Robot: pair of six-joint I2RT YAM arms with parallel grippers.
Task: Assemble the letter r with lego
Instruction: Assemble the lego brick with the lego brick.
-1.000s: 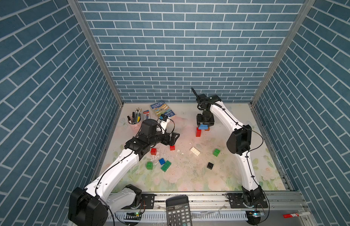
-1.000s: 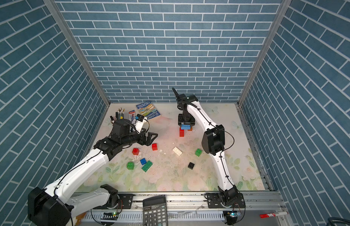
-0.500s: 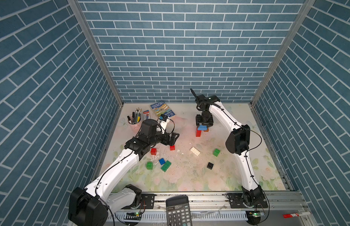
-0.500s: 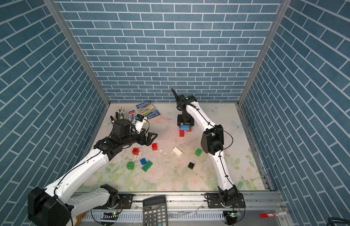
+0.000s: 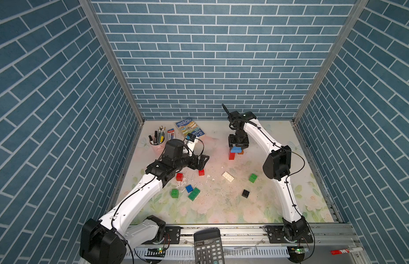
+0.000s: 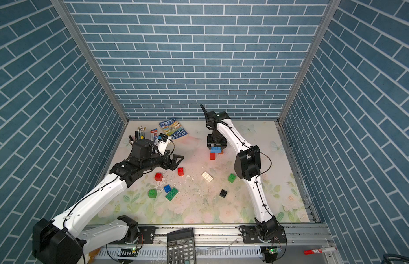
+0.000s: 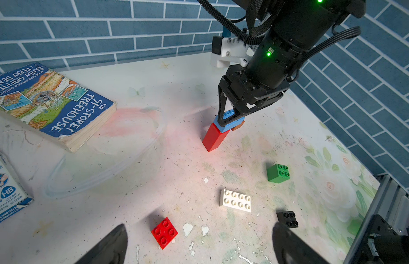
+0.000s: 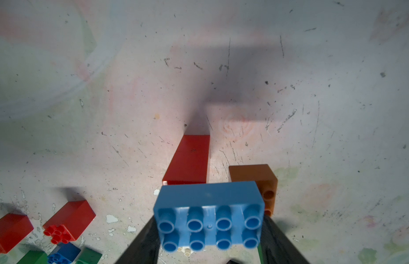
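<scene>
Barely anything has shifted in 1 second: our right gripper [image 7: 230, 117] stays clamped on the blue brick [image 8: 208, 205].
Only the right wrist view shows us the gap between red column [image 8: 189, 160] and brown brick [image 8: 254, 176] beneath it; our left gripper [image 7: 199, 225] is spread wide near 1 red brick [image 7: 164, 232].

Right pincer [image 7: 230, 117] is clamped on the light blue brick [image 7: 226, 126], which sits on top of the upright red brick [image 7: 214, 138]. A brown brick [image 7: 237, 126] shows just under its other end. Loose on the tabletop [image 7: 153, 178]: green brick [image 7: 278, 173], white oblong brick [image 7: 236, 201], black brick [image 7: 287, 219], red square brick [image 7: 164, 232]. Left pincer [image 7: 199, 240] is wide open, with the red square brick just ahead between its fingers. Book [image 7: 50, 102] and pencil box [image 7: 7, 196] lie well apart from the bricks.
</scene>
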